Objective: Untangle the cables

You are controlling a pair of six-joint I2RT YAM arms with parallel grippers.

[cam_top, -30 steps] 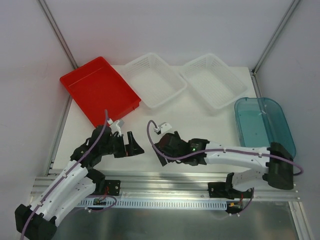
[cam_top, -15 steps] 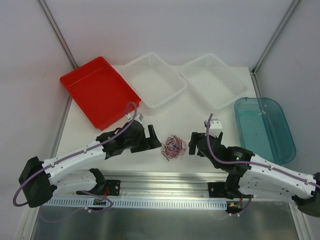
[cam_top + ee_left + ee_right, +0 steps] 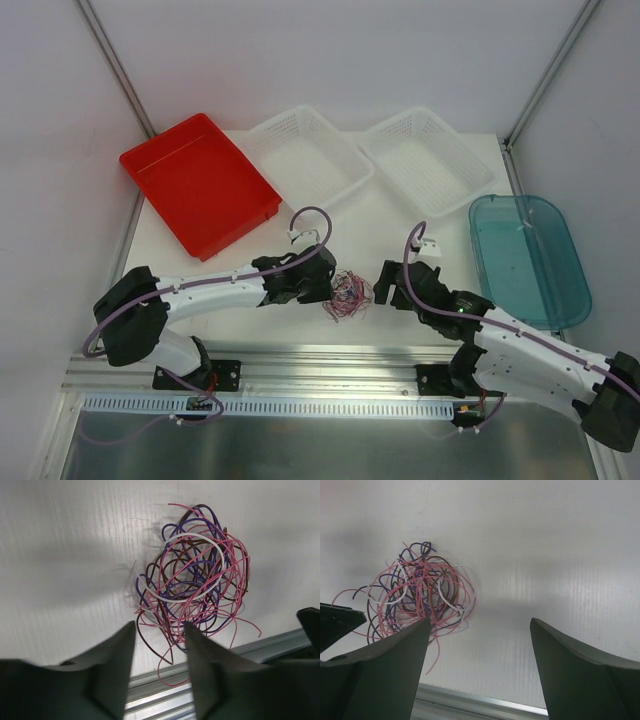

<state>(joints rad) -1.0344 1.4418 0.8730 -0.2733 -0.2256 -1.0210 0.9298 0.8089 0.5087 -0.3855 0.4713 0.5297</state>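
Two grippers are facing each other across one small bundle of cables (image 3: 347,293), which is lying on the white table (image 3: 300,230) near the front edge, between the two arms. The left gripper (image 3: 322,284) is sitting right at the bundle. In its own camera the left gripper (image 3: 159,627) is hanging over the near side of the cables (image 3: 192,580). Its fingers (image 3: 112,672) are standing about half apart, not pressed together. A few thin pink and dark loops are lying in the gap between the tips, but we are not seeing the fingers squeezing them. The right gripper (image 3: 385,284) is sitting just beside the bundle on the other side. In its camera the right gripper (image 3: 480,622) is holding its fingers (image 3: 580,675) spread wide, with mostly bare table between them. There most of the cables (image 3: 417,595) are lying to the left of the gap, and we cannot tell if a pink strand is brushing that tip

The wires are pink, purple, brown and white, all looped into each other, so we are not able to follow any one from end to end. A small white piece (image 3: 297,237) on the left arm is too tiny for us to read. From above, the left fingers are blending into the dark wrist, so their gap is hard to make out. A dark shape (image 3: 311,627) is poking in at the right edge of the left camera and is getting cut off
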